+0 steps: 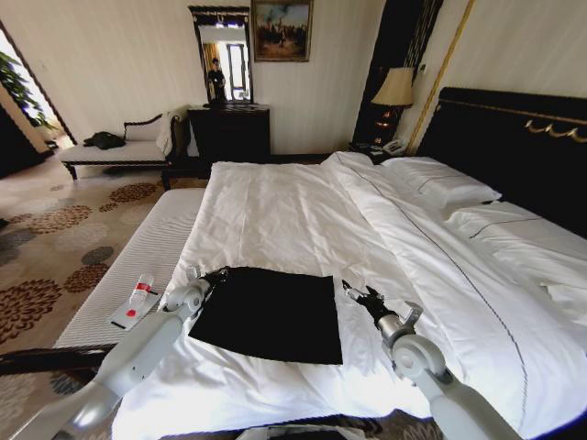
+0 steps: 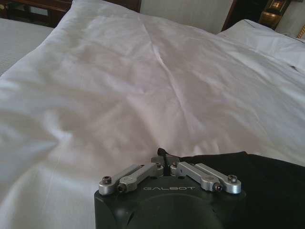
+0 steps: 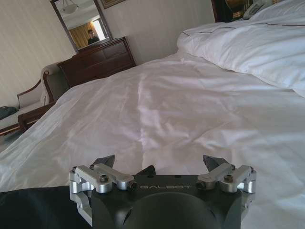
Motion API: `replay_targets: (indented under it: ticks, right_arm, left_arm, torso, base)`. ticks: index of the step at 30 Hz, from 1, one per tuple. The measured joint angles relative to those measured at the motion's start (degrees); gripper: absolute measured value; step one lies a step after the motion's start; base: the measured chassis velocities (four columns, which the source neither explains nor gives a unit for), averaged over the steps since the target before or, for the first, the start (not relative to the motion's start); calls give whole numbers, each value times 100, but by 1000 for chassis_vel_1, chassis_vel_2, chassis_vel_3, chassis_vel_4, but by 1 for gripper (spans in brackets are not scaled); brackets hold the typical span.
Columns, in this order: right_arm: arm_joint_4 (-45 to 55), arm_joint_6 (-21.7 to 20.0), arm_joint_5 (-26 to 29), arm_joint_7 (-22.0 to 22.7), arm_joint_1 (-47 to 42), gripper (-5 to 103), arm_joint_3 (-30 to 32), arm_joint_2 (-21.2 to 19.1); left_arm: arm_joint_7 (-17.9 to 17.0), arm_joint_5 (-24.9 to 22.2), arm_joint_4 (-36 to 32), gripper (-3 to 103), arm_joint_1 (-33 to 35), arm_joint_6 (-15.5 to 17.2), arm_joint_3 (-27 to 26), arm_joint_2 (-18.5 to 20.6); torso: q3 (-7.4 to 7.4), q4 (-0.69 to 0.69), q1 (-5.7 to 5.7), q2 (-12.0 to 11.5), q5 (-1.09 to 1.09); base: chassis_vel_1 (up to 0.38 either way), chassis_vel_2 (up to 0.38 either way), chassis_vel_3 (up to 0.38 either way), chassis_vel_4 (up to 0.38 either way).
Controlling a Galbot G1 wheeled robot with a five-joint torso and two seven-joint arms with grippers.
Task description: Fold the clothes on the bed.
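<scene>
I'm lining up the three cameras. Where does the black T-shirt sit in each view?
Head view: black T-shirt lies folded flat on the bed, low centre, between both end effectors.
Left wrist view: a dark patch at the bottom right corner, at the left end effector.
Right wrist view: a dark patch at the bottom left corner.
Shared landmark: the white duvet.

White bed (image 1: 303, 211) with a dark headboard (image 1: 514, 147).
A folded black T-shirt (image 1: 271, 316) lies near its front edge; pillows (image 1: 440, 179) lie far right.
</scene>
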Motion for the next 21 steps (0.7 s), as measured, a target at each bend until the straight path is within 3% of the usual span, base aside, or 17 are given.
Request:
replay_targets:
  ticks: [10,14,16,18,21]
  right_arm:
    - [-140,-37,220,72,147,100,-16,18]
    - [-664,-331,932,206,749,100,-127,19]
    - [-733,-373,1018,213,831,100,-144,18]
    - [-1239,-650,1523,187,1443,100,-300,16]
    - [-1840,-841,1701,42,1960,100,-534,52]
  left_arm:
    - [-103,41,-96,1,75,-138,-186,-63]
    - [-223,9,-354,1,173,-202,-265,42]
    - [-232,9,-381,1,187,-207,-265,61]
    - [-316,3,-564,1,286,-235,-283,174]
    - [-382,-18,-712,1,368,-244,-320,265]
  torso:
    - [0,0,0,0,0]
    - [0,-1,0,0,1]
    - [0,-1,0,0,2]
    - [0,4,0,0,-1]
    - [0,2,0,0,-1]
  base:
    - [0,0,0,0]
    - [0,0,0,0]
    - [0,0,0,0]
    - [0,0,0,0]
    - [0,0,0,0]
